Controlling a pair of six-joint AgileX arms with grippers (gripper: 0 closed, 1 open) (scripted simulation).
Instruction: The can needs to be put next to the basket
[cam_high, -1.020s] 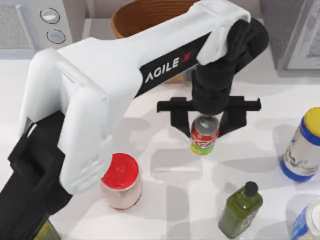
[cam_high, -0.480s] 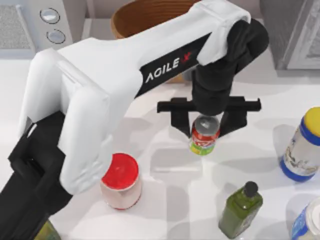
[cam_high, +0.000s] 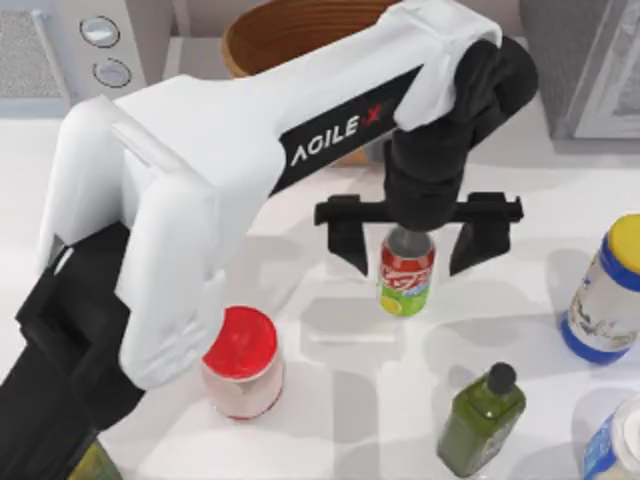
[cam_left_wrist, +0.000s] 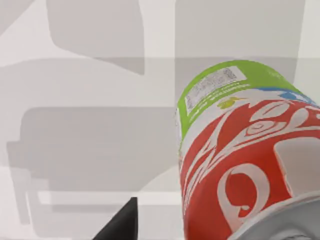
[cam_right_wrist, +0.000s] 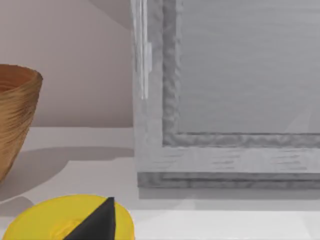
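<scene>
One can (cam_high: 406, 283) upright between left gripper's (cam_high: 406, 262) two spread, non-touching fingers (cam_high: 343, 243), one basket (cam_high: 300, 32) behind.

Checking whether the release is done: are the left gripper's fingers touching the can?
Apart. The top view shows the left gripper open, its fingers standing off either side of the can with white table visible in both gaps.

Red can (cam_high: 406, 285) with white swirly letters, green band, silver top. Brown ribbed basket (cam_high: 290, 35). Black left gripper (cam_high: 416, 262) on white arm. Red-lidded jar (cam_high: 241, 362). Dark green bottle (cam_high: 481, 418), black cap. Yellow lid (cam_right_wrist: 67, 219).
</scene>
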